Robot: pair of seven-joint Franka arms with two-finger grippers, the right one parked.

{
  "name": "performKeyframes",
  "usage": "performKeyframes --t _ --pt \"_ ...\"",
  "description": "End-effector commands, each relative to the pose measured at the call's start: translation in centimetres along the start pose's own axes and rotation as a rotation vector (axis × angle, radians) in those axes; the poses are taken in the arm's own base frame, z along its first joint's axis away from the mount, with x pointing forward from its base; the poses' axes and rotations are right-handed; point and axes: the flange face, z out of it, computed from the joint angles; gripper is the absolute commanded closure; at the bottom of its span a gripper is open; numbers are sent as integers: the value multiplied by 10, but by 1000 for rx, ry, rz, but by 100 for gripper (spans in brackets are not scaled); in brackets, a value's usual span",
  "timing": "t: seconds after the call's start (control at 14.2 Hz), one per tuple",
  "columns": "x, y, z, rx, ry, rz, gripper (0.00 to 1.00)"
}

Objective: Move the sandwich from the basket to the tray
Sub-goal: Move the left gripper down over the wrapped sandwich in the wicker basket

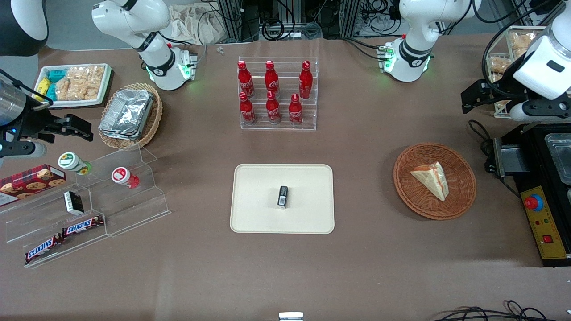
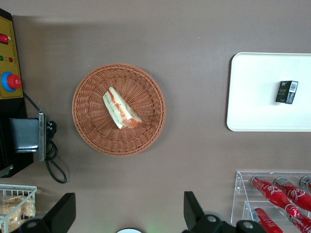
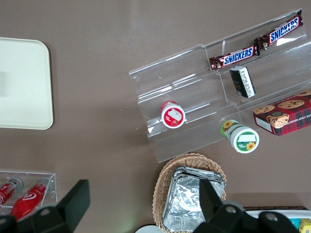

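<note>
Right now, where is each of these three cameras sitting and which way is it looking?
Front view: high above the table, facing both arms; the open gripper hangs high, farther back than the basket.
Left wrist view: looks straight down on the sandwich; its fingers show.
Right wrist view: parked, looks down on snacks.
Front and left wrist views share the tray.

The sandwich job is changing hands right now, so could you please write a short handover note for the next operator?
Gripper: open, empty, held high above the table near the basket.
Sandwich: lying in the basket, untouched.
Tray: nearer the table's middle, holding only a small black box.
Done: nothing yet.
Left: descend, grasp the sandwich, carry it over, and set it on a bare part of the tray.
</note>
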Motion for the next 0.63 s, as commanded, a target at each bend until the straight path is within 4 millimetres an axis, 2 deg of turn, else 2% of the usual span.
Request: performKeyframes --t 0.0,0.14,0.28,0.42,0.56 --pt "-4 -1 -3 26 -32 -3 0" --pt "-1 -3 1 25 -39 -48 0" --pt "1 -4 11 31 -59 -171 0" --pt "6 -6 41 38 -71 -272 0" --pt "8 -29 81 37 -67 -389 0"
